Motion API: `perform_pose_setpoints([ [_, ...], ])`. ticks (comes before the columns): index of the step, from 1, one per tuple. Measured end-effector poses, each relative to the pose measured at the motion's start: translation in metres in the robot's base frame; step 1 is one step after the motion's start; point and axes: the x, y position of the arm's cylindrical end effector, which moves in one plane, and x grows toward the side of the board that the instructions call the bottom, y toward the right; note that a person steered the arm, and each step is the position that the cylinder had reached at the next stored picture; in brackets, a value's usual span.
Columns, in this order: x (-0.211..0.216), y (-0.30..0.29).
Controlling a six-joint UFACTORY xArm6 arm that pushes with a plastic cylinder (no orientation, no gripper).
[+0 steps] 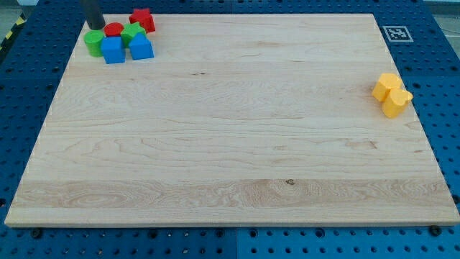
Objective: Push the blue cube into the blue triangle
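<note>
Resting beside green cylinder, my tip.

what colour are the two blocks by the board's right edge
Yellow, both blocks, clearest in the camera view.

No readable text; a fiducial marker sits just right of the board.

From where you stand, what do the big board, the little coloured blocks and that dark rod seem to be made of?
The board looks like pale wood with a matt finish: grain lines and a small knot show. The blocks, such as the blue cube and the yellow pair, look like smooth painted wood or plastic, evenly coloured; I cannot tell which. The rod ending in my tip, beside the green block, is dark, perhaps metal or plastic.
</note>
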Motion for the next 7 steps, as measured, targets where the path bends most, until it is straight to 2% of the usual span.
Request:
perform_pose_setpoints([
  [3,0.047,0.04],
  [4,0.048,0.041],
  [6,0.009,0.022],
  [7,0.032,0.011],
])
